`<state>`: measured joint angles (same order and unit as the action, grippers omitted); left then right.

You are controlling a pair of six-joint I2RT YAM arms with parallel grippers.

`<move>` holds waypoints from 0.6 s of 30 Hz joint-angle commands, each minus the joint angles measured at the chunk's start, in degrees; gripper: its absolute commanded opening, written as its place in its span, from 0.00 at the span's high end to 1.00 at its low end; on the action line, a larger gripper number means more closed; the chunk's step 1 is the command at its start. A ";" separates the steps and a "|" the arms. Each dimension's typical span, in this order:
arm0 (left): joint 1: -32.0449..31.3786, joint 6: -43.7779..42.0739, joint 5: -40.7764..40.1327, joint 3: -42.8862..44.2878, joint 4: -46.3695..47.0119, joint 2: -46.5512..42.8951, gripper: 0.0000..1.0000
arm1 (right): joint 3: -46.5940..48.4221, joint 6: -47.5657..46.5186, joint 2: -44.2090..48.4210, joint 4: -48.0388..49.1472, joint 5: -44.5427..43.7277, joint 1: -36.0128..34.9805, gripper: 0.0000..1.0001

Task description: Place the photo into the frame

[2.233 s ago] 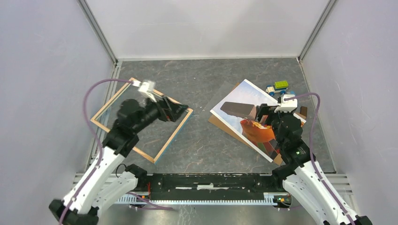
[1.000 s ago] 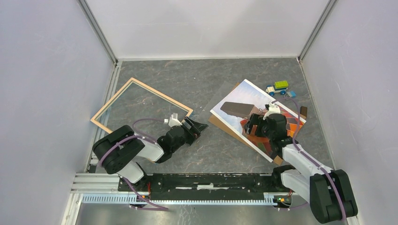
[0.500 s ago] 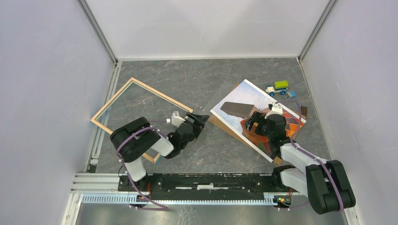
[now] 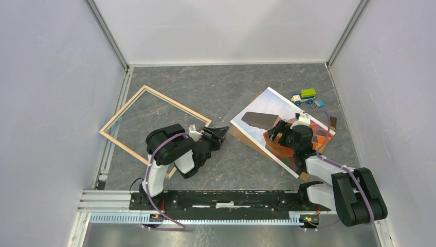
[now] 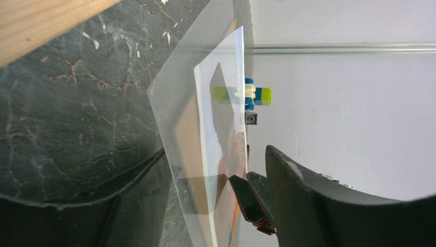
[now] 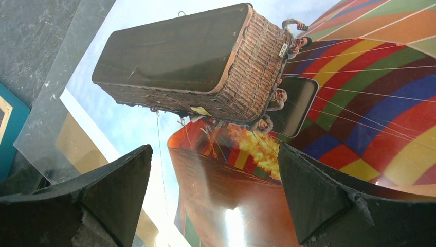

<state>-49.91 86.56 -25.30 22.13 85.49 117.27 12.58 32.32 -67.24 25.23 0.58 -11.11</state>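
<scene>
Grey marbled surface (image 4: 226,82) floors a white-walled booth. Left of the photo, the frame (image 4: 177,105) lies flat with its light wood rim up, turned like a diamond, one corner aimed at the photo. The left claw (image 4: 218,133) sits low between that corner and the photo. It points at the photo's left edge, and its jaws stand apart with nothing between them. A clear sheet (image 5: 172,108) juts out past the photo on that same side, and a brown backing board (image 4: 241,138) peeks from under the photo's near edge.

The photo (image 4: 267,103) lies picture side up on the right half of the surface. It shows a dark wicker basket against pale sky, a flame, then orange, red, yellow, green and blue stripes. Its long axis runs from far left to near right, with the basket at the far-left end and the striped balloon at the near-right end. The right claw (image 4: 275,134) is low over the photo's middle, jaws spread wide and empty. A toy truck (image 4: 304,95) stands just beyond the photo's far-right edge.
</scene>
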 commanded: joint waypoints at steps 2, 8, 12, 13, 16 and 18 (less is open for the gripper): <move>-0.16 -4.98 -1.46 0.57 -0.31 -1.11 0.33 | -2.13 0.36 -1.55 -5.98 1.30 0.26 0.02; -0.14 -7.55 -1.71 3.75 -4.36 -2.39 0.52 | -1.69 0.18 -1.82 -6.24 2.18 0.27 0.02; 0.41 -9.50 -1.84 4.62 -5.10 -3.49 0.71 | -0.95 -1.30 -0.02 -8.50 1.71 0.26 0.02; 0.75 -9.79 -1.48 4.88 -6.00 -4.22 0.77 | -0.54 -1.94 0.79 -9.25 1.49 0.26 0.02; 1.71 -11.33 0.61 5.99 -7.97 -6.17 0.93 | 1.40 -4.76 3.77 -13.42 0.63 0.24 0.02; 2.39 -12.35 2.80 6.49 -9.27 -7.63 0.98 | 2.83 -6.94 6.00 -16.50 -0.21 0.24 0.02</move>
<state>-48.82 80.01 -24.53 26.52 77.58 114.06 13.13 29.76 -64.10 20.21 1.43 -10.96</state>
